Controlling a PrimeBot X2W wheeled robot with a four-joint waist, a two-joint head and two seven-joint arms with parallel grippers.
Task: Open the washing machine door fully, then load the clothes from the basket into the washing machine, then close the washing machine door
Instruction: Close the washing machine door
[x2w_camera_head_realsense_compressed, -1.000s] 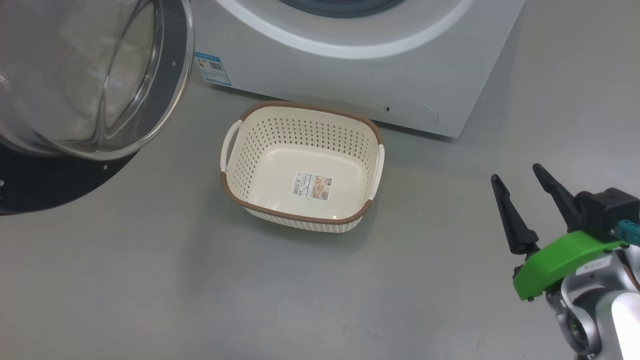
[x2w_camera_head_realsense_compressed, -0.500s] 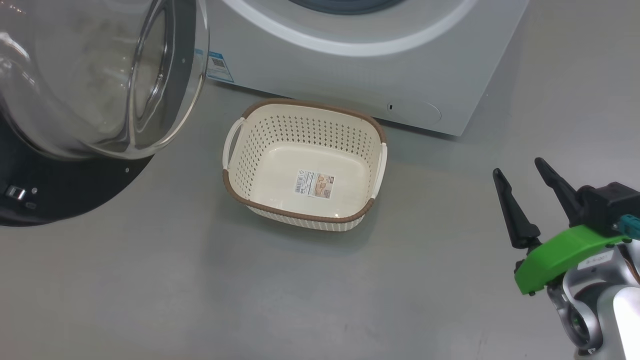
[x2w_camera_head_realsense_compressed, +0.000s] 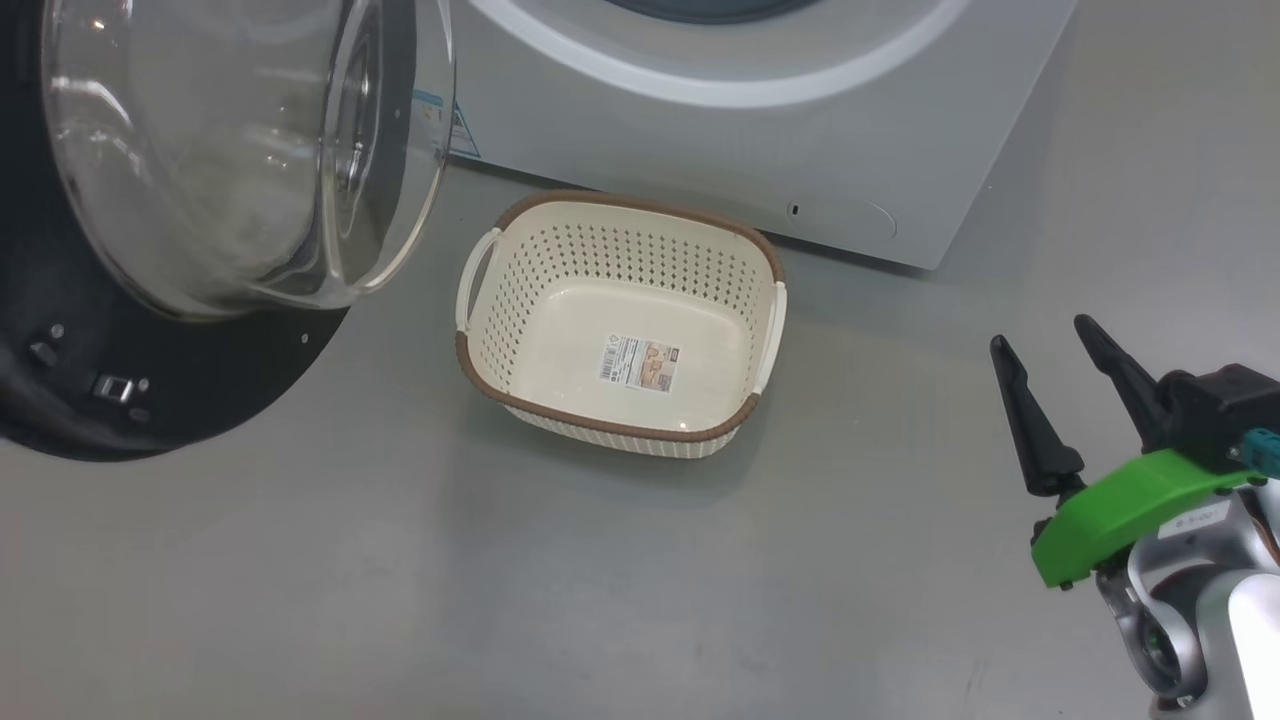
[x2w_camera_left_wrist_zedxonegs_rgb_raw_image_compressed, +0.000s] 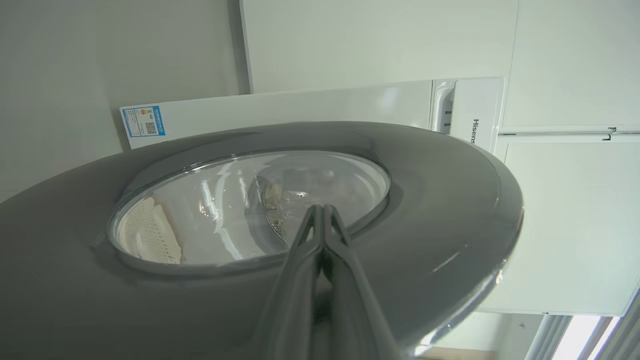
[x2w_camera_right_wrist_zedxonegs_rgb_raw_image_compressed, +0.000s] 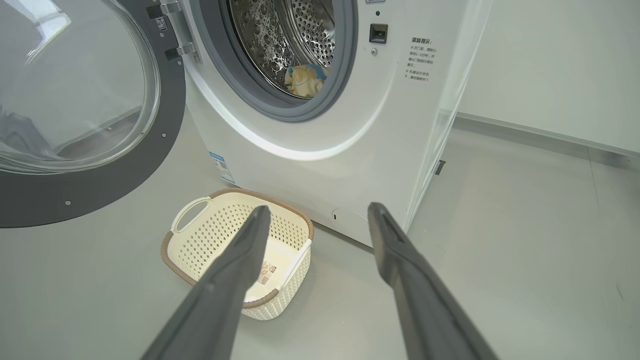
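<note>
Left gripper has its two fingers pinched together on nothing, with the tips at the outer face of the washing machine door, over the edge of its glass centre; firm contact cannot be confirmed. Right gripper hangs spread and empty above the floor, well apart from the basket. The basket stands empty just in front of the washing machine, showing only a label sticker on its bottom. The door stands swung out on its hinges, with its latch on the free side. The clothes lie inside the steel drum, so loading appears complete and closing is judged the step in hand. Treat the door as rigid and fairly heavy, with a glossy, probably slippery rim. Apply a flat push to the black rim on the latch side, far from the hinges, not to the bulging glass. Expect a firmer final press to seat the latch. The garments are soft and light; confirm none drapes over the grey gasket.
</note>
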